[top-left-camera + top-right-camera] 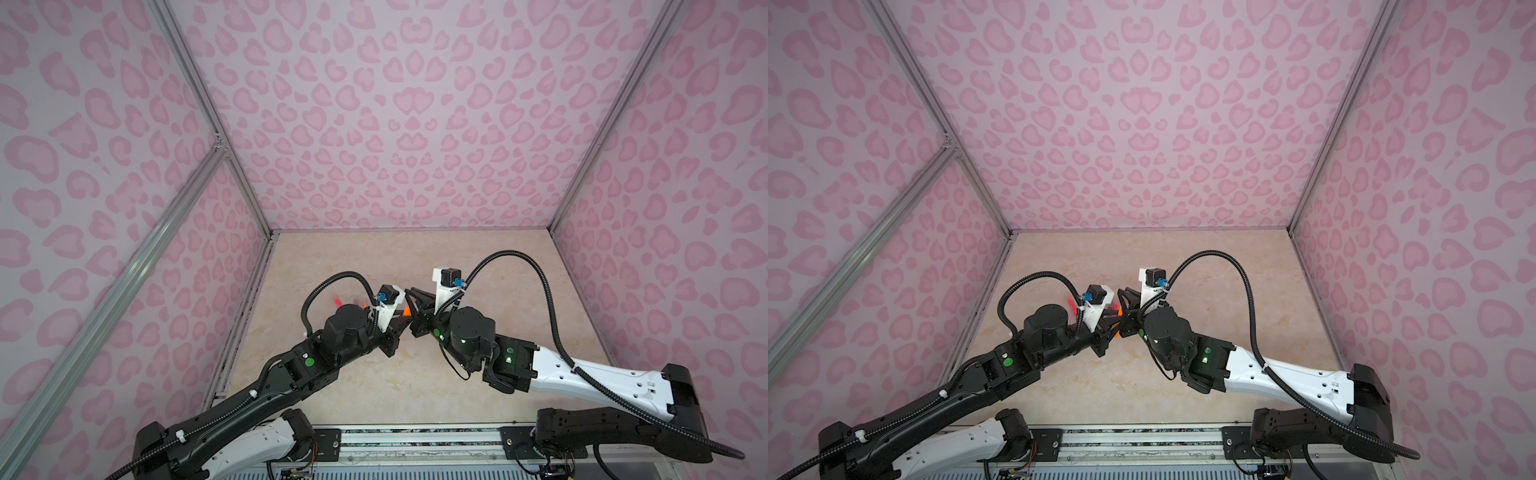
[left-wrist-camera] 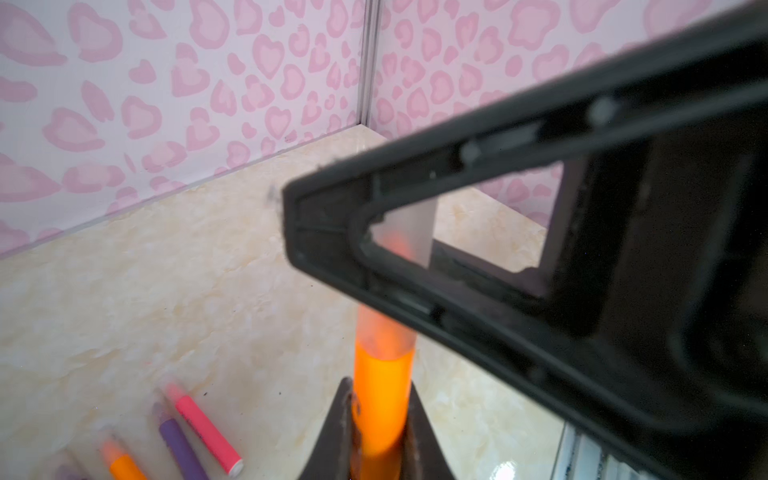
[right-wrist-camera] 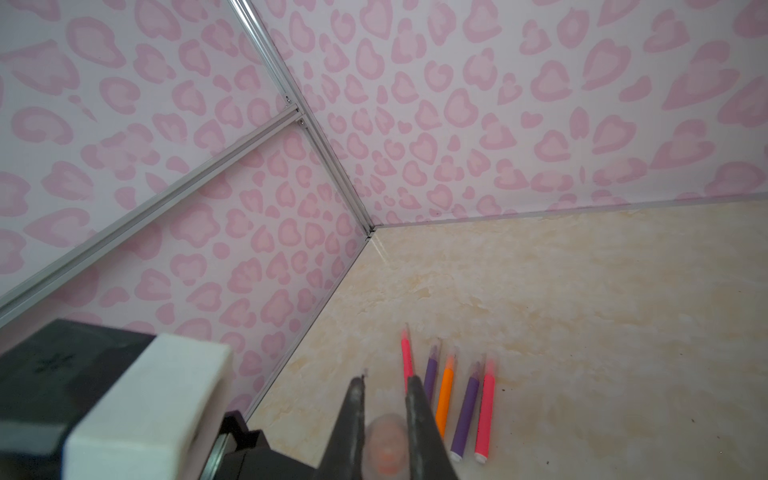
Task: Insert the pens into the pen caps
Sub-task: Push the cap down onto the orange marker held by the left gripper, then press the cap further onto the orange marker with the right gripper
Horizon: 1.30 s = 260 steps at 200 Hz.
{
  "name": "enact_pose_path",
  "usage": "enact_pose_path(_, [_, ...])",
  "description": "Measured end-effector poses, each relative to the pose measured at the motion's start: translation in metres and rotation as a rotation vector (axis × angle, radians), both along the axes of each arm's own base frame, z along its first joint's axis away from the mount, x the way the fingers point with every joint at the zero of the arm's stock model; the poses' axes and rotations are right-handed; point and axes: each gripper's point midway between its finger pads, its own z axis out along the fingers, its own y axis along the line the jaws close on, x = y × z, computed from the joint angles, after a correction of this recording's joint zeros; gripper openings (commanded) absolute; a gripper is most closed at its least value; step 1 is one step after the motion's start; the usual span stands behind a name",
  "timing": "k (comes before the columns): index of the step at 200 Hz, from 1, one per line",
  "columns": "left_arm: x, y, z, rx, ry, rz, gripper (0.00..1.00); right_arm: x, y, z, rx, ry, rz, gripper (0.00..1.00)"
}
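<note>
Left wrist view: left gripper (image 2: 380, 386) clamps orange pen (image 2: 382, 399); right wrist view: right gripper (image 3: 386, 380) pinches clear cap (image 3: 385, 446).

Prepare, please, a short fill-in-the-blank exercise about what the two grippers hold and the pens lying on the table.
1. The held pen in the left gripper is ___ in colour.
2. The right gripper is shut on a clear pen cap, and the held pen's tip sits ___ it.
3. On the table, ___ more pens lie in a row.
4. That row's two outermost pens are both ___.
Missing words: orange; inside; five; pink.
</note>
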Motion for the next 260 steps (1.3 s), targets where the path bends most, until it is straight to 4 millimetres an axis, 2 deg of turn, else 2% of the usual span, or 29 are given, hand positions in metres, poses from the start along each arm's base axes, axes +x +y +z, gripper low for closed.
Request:
enact_pose_path(40, [0.006, 0.000, -0.005, 0.068, -0.040, 0.058, 0.04, 0.004, -0.001, -0.006, -0.003, 0.017, -0.031, 0.00])
enact_pose_path(77, [0.005, 0.002, 0.001, 0.081, 0.006, 0.041, 0.04, 0.005, -0.001, -0.003, 0.100, 0.010, 0.085, 0.00])
enact_pose_path(101, [0.002, 0.004, 0.005, 0.007, 0.086, -0.050, 0.04, 0.000, 0.001, 0.002, 0.169, -0.019, 0.166, 0.00])
enact_pose_path(124, [-0.009, -0.001, 0.006, -0.067, 0.207, -0.181, 0.04, -0.008, 0.001, 0.004, 0.202, -0.039, 0.228, 0.00])
enact_pose_path(155, [-0.019, -0.013, 0.026, -0.157, 0.291, -0.299, 0.04, -0.011, -0.007, 0.021, 0.273, -0.080, 0.291, 0.00])
enact_pose_path(179, [-0.030, -0.016, 0.031, -0.186, 0.324, -0.354, 0.04, -0.020, -0.008, 0.025, 0.290, -0.086, 0.362, 0.00])
enact_pose_path(226, [-0.044, -0.017, 0.052, -0.233, 0.278, -0.442, 0.04, -0.037, -0.012, 0.043, 0.318, -0.130, 0.447, 0.00])
enact_pose_path(260, [-0.035, -0.009, 0.055, -0.206, 0.200, -0.377, 0.04, -0.030, -0.012, 0.043, 0.268, -0.092, 0.376, 0.00])
